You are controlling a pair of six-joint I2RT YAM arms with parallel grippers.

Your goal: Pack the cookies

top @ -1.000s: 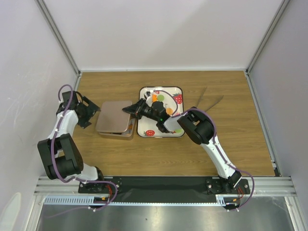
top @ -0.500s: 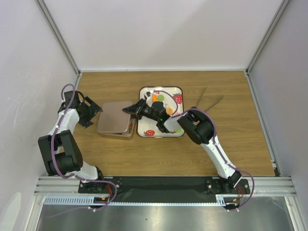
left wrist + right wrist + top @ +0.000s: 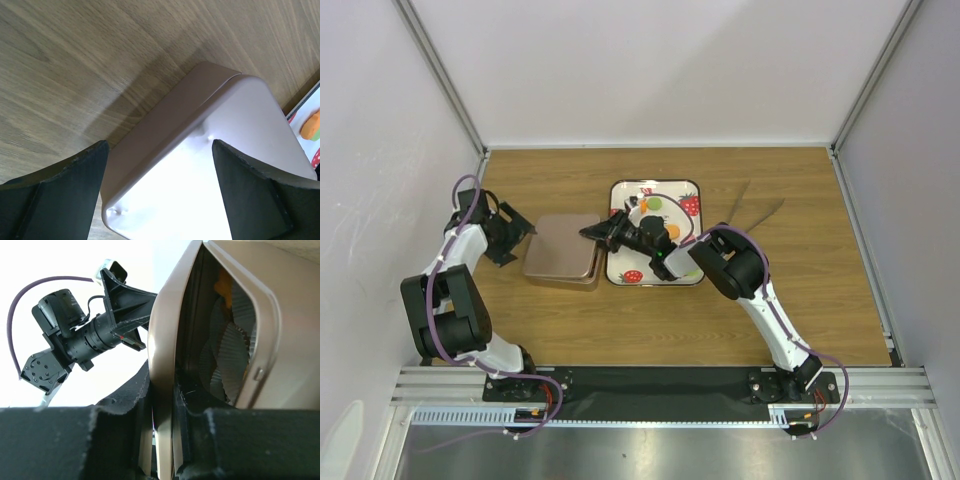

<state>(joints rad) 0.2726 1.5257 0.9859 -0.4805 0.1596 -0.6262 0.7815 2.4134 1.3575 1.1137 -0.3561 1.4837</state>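
Observation:
A tan tin with its lid (image 3: 560,258) lies left of the tray. My right gripper (image 3: 595,233) is shut on the lid's rim (image 3: 165,330), which stands lifted off the tin's base (image 3: 265,315). Pleated paper cups (image 3: 230,355) and something orange show inside. My left gripper (image 3: 515,240) is open at the tin's left corner (image 3: 220,150), its fingers either side of that corner and not touching it. Cookies lie on the tray: an orange one (image 3: 643,206) (image 3: 311,125) and a green one (image 3: 656,203); my right arm hides others.
The white strawberry-print tray (image 3: 690,205) sits mid-table, just off the tin's right side. My right arm reaches across it from the right. The cell's white walls close in the table on the left, back and right.
My left gripper has crept closer to the tin's left corner. My right gripper, still holding the lid's rim, has shifted slightly to the right.

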